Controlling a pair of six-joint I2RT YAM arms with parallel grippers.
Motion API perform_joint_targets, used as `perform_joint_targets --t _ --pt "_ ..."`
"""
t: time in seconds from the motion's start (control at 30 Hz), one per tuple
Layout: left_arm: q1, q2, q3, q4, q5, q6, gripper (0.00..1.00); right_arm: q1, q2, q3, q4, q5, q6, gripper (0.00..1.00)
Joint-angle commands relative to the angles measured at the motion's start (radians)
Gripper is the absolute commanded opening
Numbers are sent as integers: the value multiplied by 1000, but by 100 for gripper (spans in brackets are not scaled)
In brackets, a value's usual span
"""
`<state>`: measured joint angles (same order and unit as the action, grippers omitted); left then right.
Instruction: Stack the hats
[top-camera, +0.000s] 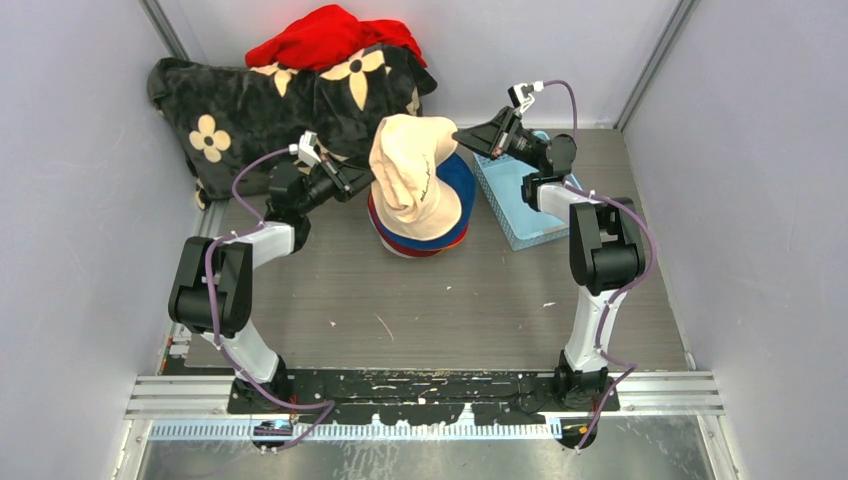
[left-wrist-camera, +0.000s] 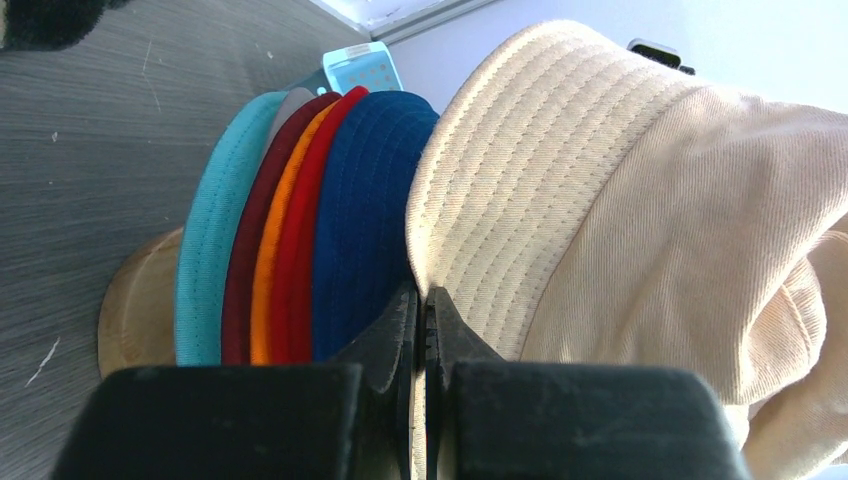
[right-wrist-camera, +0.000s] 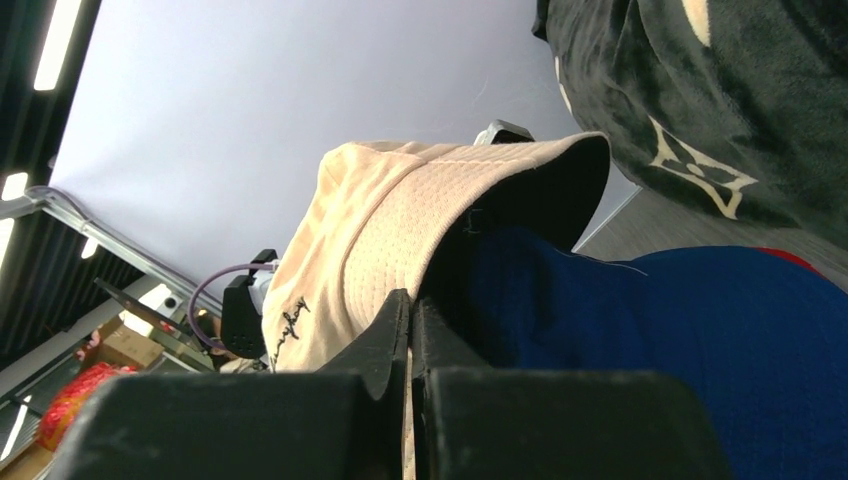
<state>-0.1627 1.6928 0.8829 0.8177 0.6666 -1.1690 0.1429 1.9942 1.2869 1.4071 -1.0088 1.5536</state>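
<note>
Hats (top-camera: 425, 235) stand piled just beyond the middle of the table (top-camera: 450, 320), with the cream hat (top-camera: 410, 170) held slanting over them and not yet seated. The left gripper (top-camera: 362, 184), at the hat's 9 o'clock, is clamped on the stitched brim. The right gripper (top-camera: 462, 135), at its 2 o'clock, is pinched on the opposite brim edge. The left wrist view shows teal, grey, maroon, orange and red brims nested under the royal blue hat (left-wrist-camera: 365, 210), all resting on a round wooden base (left-wrist-camera: 130, 310).

The step in hand appears to be drawing the cream hat down over the blue crown. To do it well, both arms should probably keep the brim spread so the opening stays wide. They should level the hat before lowering, since it now leans toward the pile's 11 o'clock. Both sides should sink together until the cream brim lies on the blue one, and only then should the fingers part. Pulling unevenly could drag the pile off its base.

The black flowered blanket (top-camera: 290, 110) and the red cloth heap (top-camera: 330, 35) lie at 11 o'clock, the pale blue basket (top-camera: 515, 205) at 3 o'clock.
</note>
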Motion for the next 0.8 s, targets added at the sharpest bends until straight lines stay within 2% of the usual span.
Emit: perform_joint_targets --t 0.0,0.17,0.3,0.4,0.6,0.77 --pt "0 -55 54 -17 4 21 0 -6 -60 33 107 8 57 1" --pt "24 -115 73 -119 6 32 0 -43 -122 20 68 19 95 1" --pt "31 -171 114 -282 -2 92 0 -65 -187 6 -2 8 77 1" --pt "31 -192 141 -351 -4 107 0 -73 -250 -5 -173 -3 -19 1" --pt "31 -180 176 -411 4 107 0 -85 -367 3 -613 14 -313 1" --pt "31 -163 196 -420 9 95 0 -110 -394 6 -777 40 -399 1"
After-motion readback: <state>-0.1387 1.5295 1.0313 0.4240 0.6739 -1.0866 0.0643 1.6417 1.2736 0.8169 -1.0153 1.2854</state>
